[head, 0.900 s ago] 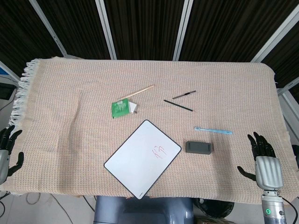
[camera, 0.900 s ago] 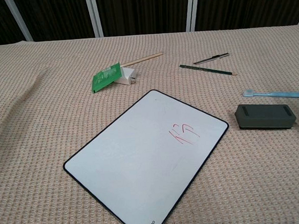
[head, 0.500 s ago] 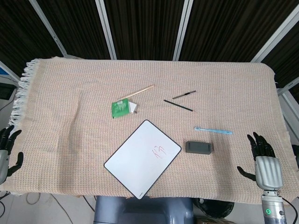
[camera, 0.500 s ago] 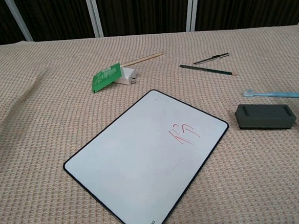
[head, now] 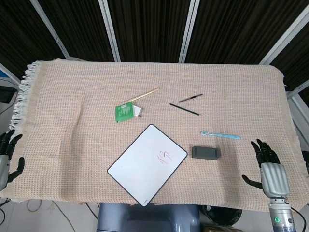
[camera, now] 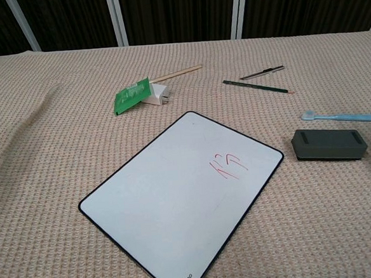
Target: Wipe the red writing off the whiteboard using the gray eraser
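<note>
A whiteboard lies tilted on the cloth near the front edge, with red writing near its right corner. The gray eraser sits flat just right of the board, touching nothing. My right hand hovers at the table's front right, fingers spread and empty, well right of the eraser. At the far left edge of the head view my left hand is partly cut off, fingers apart, holding nothing. Neither hand shows in the chest view.
A beige knitted cloth covers the table. Behind the board lie a green packet with a white block, a wooden stick, two dark pens and a light blue toothbrush just beyond the eraser.
My right hand has shifted slightly left and forward toward the eraser. Nothing else has moved.
</note>
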Controlling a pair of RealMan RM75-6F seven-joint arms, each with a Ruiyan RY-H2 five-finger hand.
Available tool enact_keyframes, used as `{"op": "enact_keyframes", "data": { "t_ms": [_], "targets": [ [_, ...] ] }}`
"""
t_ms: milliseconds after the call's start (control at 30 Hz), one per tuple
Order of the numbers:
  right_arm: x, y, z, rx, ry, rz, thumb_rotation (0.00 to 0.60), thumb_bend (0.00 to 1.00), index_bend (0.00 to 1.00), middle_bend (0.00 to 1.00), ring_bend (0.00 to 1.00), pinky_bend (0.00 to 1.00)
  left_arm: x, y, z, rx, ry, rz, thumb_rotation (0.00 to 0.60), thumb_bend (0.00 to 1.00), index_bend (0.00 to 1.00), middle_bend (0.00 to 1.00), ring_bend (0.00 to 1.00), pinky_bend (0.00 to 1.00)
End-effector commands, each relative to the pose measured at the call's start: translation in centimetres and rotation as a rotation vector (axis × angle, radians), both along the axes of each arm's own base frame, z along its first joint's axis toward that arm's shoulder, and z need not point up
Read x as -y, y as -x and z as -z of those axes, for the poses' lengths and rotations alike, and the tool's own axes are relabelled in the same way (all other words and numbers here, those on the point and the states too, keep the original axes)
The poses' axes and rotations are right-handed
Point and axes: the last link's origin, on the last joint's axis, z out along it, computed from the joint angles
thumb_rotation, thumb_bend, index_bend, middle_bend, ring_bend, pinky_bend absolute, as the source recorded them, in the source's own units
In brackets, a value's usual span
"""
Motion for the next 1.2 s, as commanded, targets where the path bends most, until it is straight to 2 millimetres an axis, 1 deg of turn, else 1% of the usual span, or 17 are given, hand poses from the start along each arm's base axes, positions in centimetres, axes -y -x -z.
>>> {"op": "enact_keyframes", "data": {
  "t_ms": [33,133,267,367,500,600,733,867,1200],
  "targets": [
    [0.1,0.0,-0.2,0.002,-0.033,-0.004,0.600,0.14,0.00,0.02,0.01,0.15,-0.1,0.1,0.0,-0.001,0.000,-0.006,0.600,0.49,0.11,0.01,0.00,0.00],
    [1.1,-0.2,-0.2,-0.012,-0.086,-0.010,0.600,0.13,0.00,0.02,0.01,0.15,-0.1,0.1,0.1,-0.004,0.005,-0.010,0.600,0.49,0.11,0.01,0.00,0.00],
    [3.5,-0.9,0.0,-0.022,-0.200,-0.026,0.600,0.13,0.00,0.02,0.01,0.15,-0.2,0.1,0.3,-0.007,0.011,-0.010,0.600,0.49,0.11,0.01,0.00,0.00],
    [5.4,-1.8,0.3,-0.003,-0.275,-0.037,0.600,0.13,0.00,0.03,0.02,0.15,-0.3,0.2,0.3,-0.009,0.011,-0.017,0.600,0.49,0.11,0.01,0.00,0.00],
    [7.7,-2.9,1.1,-0.026,-0.347,-0.045,0.600,0.13,0.00,0.08,0.07,0.16,-0.4,0.3,0.2,-0.010,0.010,-0.022,0.600,0.49,0.11,0.01,0.00,0.00],
    [9.4,-3.7,2.2,-0.047,-0.389,-0.037,0.600,0.13,0.00,0.13,0.11,0.20,-0.4,0.3,0.2,-0.011,0.010,-0.024,0.600,0.49,0.11,0.01,0.00,0.00],
    [10.4,-4.6,3.5,-0.060,-0.411,-0.036,0.600,0.13,0.04,0.16,0.15,0.22,-0.4,0.4,0.2,-0.012,0.008,-0.028,0.600,0.49,0.11,0.01,0.00,0.00],
    [11.2,-5.1,4.8,-0.068,-0.423,-0.029,0.600,0.16,0.10,0.21,0.20,0.26,-0.4,0.4,0.1,-0.013,0.006,-0.032,0.600,0.49,0.11,0.01,0.00,0.00],
    [11.8,-5.3,7.8,-0.069,-0.460,-0.004,0.600,0.21,0.17,0.27,0.27,0.33,-0.4,0.5,0.2,-0.018,0.008,-0.040,0.600,0.49,0.11,0.01,0.00,0.00]
  ]
}}
